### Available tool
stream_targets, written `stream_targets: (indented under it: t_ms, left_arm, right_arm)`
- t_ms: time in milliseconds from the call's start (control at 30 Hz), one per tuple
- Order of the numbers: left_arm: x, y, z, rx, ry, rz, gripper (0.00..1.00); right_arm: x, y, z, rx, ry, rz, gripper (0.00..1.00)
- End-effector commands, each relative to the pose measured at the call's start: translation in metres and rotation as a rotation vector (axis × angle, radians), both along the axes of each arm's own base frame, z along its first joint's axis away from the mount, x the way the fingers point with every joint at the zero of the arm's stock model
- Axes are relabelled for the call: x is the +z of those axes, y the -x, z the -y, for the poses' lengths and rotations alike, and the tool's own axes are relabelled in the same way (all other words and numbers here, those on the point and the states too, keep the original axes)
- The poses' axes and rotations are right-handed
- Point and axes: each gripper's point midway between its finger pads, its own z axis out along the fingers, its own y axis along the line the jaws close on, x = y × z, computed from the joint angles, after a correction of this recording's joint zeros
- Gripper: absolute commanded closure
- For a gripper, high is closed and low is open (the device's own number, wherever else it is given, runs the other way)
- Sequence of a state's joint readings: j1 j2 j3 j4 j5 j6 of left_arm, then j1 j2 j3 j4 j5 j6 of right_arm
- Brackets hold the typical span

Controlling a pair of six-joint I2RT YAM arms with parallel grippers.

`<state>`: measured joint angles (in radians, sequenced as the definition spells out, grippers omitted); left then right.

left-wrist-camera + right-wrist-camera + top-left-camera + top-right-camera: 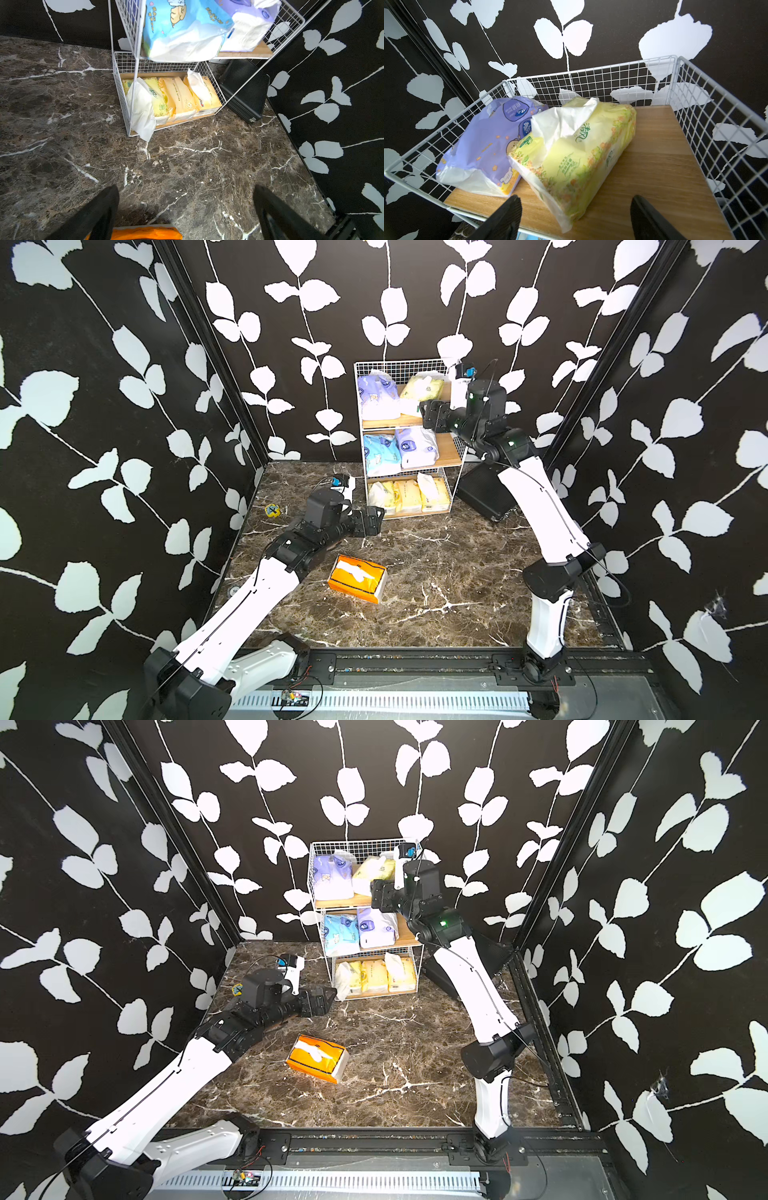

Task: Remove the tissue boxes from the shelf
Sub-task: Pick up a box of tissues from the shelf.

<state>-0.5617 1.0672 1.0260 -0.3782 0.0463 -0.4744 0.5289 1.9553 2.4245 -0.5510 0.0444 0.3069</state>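
Observation:
The white wire shelf (395,369) (353,846) stands at the back of the table with tissue packs on all three tiers. On its top board lie a lavender pack (483,145) and a pale yellow pack (577,153). My right gripper (575,199) (430,414) is open at that board's front edge, and the yellow pack's near end lies between the fingers, untouched. An orange black-trimmed box (358,578) (145,233) lies on the table. Just beyond it, my left gripper (186,189) (374,520) hangs open and empty, facing the bottom tier's yellow packs (176,97).
A flat black ribbed case (484,493) (245,91) leans between the shelf and the right wall. The middle tier holds a light blue pack (380,454) and a lavender one (415,445). A small yellow object (272,510) lies near the left wall.

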Motion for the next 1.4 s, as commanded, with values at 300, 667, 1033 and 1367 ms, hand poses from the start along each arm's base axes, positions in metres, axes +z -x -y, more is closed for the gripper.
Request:
stream_targets:
  t_ms: [300, 667, 1033, 1367]
  left_arm:
    - [-0.005, 0.009, 0.001, -0.005, 0.052, -0.013, 0.01]
    - [-0.007, 0.019, -0.008, 0.010, 0.052, -0.018, 0.01]
    - [-0.003, 0.025, -0.011, 0.015, 0.064, -0.032, 0.01]
    - [0.005, 0.020, -0.009, 0.022, 0.081, -0.015, 0.01]
  right_arm:
    - [-0.001, -0.012, 0.001, -0.035, 0.011, 0.038, 0.49]
    - [0.009, -0.001, 0.005, -0.015, 0.021, 0.060, 0.95]
    - [0.024, 0.025, 0.006, 0.065, 0.044, 0.075, 1.00]
    - [0.035, 0.046, 0.004, 0.155, 0.012, 0.088, 1.00]
